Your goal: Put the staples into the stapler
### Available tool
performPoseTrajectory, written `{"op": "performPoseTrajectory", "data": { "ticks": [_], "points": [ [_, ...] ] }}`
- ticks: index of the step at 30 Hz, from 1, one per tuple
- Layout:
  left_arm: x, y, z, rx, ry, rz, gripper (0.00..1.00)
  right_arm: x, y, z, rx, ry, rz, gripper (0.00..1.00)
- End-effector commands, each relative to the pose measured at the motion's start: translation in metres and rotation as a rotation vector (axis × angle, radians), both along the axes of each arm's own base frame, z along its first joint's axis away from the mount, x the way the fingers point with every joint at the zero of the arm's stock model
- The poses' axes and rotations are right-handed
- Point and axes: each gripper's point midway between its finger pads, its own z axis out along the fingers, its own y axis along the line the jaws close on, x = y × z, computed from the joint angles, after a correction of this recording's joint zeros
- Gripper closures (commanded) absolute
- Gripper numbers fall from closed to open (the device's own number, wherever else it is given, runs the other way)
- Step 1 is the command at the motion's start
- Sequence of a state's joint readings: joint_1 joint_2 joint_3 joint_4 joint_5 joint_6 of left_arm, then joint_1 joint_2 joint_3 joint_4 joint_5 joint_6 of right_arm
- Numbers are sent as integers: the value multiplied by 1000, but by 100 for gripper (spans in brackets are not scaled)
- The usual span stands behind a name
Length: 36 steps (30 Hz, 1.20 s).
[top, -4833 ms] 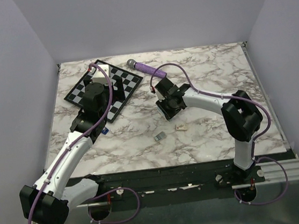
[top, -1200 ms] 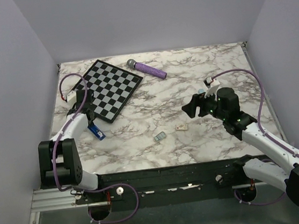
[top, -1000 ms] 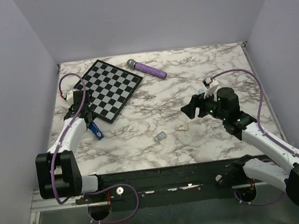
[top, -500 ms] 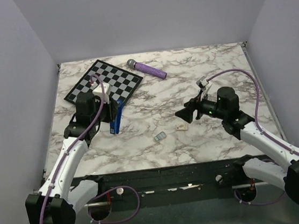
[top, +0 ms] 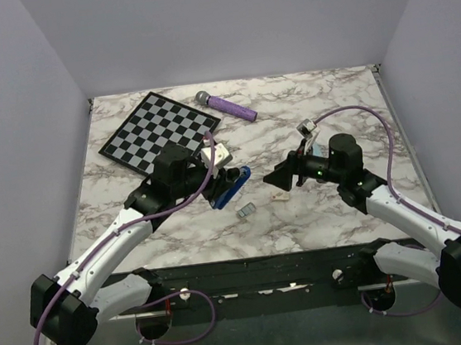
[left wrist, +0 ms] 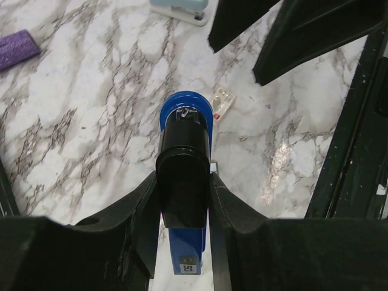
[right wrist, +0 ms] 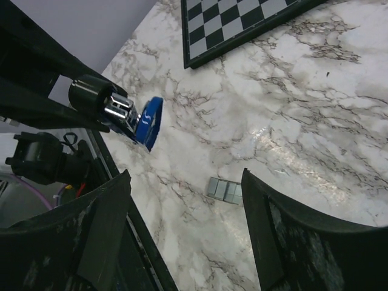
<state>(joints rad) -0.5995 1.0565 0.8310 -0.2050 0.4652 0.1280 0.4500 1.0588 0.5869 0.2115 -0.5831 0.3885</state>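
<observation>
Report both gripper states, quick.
Left gripper: closed on the stapler.
Right gripper: open, holding nothing.

— Where's the stapler (top: 234, 185)?
— Mid-table, clamped in the left gripper (top: 217, 182). Its blue end slants toward the right gripper (top: 279, 178).
— Do the two grippers touch?
— No, a strip of the marble table (top: 331, 103) shows between them. The right gripper carries nothing that I can see.
— And the staples (top: 246, 210)?
— A small grey block on the table, nearer the arm bases than the stapler and apart from it. A pale scrap (top: 281, 195) lies near it, by the right gripper's tip.
— Anything at the back?
— A chessboard (top: 159, 126) lying flat at the far left. A purple microphone (top: 227, 105) is just right of it, grey head toward the board.
</observation>
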Motion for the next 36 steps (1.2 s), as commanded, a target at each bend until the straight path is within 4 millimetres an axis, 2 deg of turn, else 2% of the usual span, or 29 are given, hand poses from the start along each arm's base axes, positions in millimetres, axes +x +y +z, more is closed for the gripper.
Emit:
{"op": "performPoseTrajectory", "data": {
  "ticks": [1,7,11,15,20,27,34,36],
  "points": [
    [-1,-32,52,-74,-196,-120,100,-3,19,32,78,-16,38,20],
    [-13,-43,60,-74,-227,-221,100,-17,21,31,-7,-167,182,20],
    [-23,-46,62,-86,-235,-264,100,-21,17,40,-37,-255,204,21],
    [-24,-47,64,-84,-254,-263,100,-19,19,46,-26,-229,191,25],
    [-23,-50,71,-103,-287,-242,100,-19,25,47,14,-143,175,33],
    [-24,-55,77,-115,-312,-240,100,-7,21,37,6,-55,72,46],
    [-29,-60,81,-127,-328,-255,100,2,15,32,50,42,-51,73],
    [-30,-62,81,-127,-329,-260,100,4,14,30,61,60,-70,75]
  ]
}}
